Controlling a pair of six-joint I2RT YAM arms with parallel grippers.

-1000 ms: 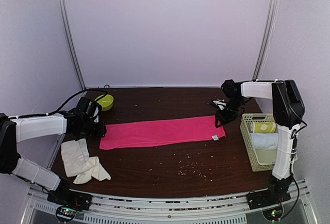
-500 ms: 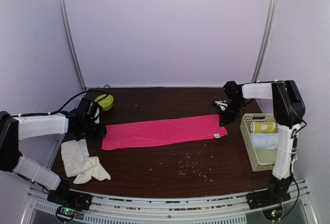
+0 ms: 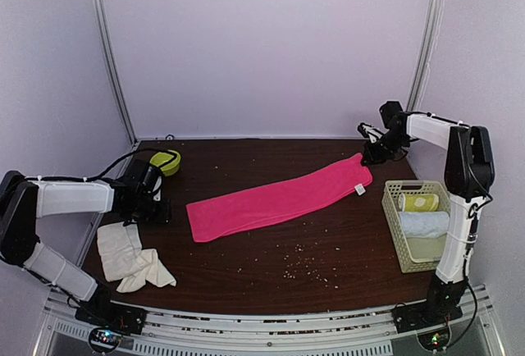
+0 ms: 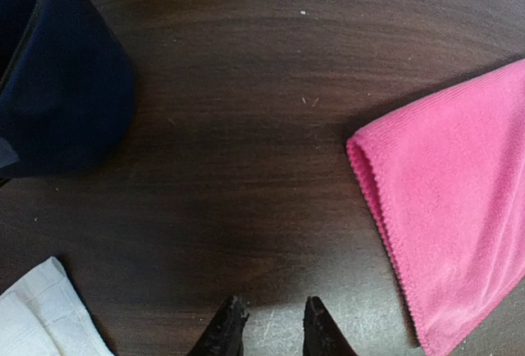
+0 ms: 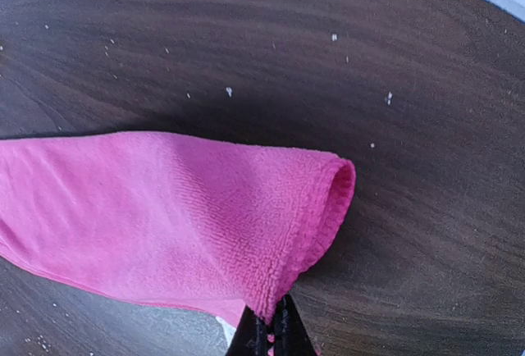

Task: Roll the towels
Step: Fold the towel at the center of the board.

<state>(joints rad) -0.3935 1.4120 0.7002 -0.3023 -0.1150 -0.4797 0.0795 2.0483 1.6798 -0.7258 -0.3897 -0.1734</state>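
Top external: high and far, from the near side, tilted down over whole table (image 3: 246, 286) toward back wall (image 3: 262, 44). Left wrist: close, straight down past left gripper (image 4: 271, 333) onto tabletop. Right wrist: a little higher, down past right gripper (image 5: 269, 335). Shared by all three: pink towel (image 3: 279, 198), opposite ends in wrist views.

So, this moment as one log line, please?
right gripper shut on bright pink cloth towel | left gripper open, empty | crumpled cream cloth towel untouched

The pink towel (image 3: 279, 198) at the black right gripper (image 5: 269, 331) is bright and plain. The cream towel (image 3: 131, 253) near the black left gripper (image 4: 271, 323) is pale. The table (image 3: 271, 278) is dark brown with wood grain.
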